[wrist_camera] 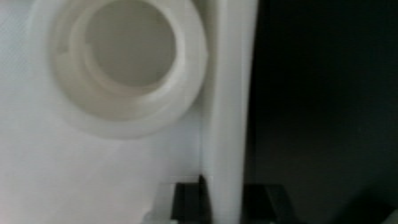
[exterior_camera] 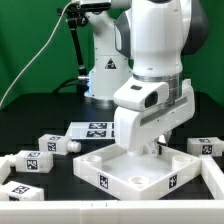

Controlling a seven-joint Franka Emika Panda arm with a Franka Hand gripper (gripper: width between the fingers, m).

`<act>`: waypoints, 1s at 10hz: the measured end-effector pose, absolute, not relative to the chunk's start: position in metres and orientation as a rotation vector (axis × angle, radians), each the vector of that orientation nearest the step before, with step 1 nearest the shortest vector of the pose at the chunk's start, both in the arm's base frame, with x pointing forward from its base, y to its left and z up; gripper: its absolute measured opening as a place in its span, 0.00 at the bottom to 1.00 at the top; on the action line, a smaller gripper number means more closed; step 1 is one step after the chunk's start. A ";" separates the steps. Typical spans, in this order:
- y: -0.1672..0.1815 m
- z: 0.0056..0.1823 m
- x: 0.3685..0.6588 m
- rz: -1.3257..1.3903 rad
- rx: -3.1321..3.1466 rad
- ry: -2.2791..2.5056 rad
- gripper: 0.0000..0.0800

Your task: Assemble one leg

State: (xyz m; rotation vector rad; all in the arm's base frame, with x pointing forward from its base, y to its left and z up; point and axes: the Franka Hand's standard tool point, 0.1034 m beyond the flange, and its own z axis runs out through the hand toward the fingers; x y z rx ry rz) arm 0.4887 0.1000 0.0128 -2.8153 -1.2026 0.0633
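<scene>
The large white square tray-like piece lies in front of the robot's base. My gripper is down at its far rim. In the wrist view, my gripper has one dark finger on each side of the piece's thin upright wall, pressed against it. A round corner socket lies just beside that wall. Several white legs with marker tags lie loose on the table: one, another and a third on the exterior view's left, and one on its right.
The marker board lies flat behind the tray-like piece, in front of the robot's base. A white bar runs along the table's near edge. A black stand with cables stands at the back.
</scene>
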 end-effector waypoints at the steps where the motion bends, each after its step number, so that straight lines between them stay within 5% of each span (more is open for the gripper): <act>1: 0.100 0.013 0.489 0.063 -2.815 -1.202 0.07; 10: 0.063 0.016 0.504 0.120 -2.540 -1.660 0.07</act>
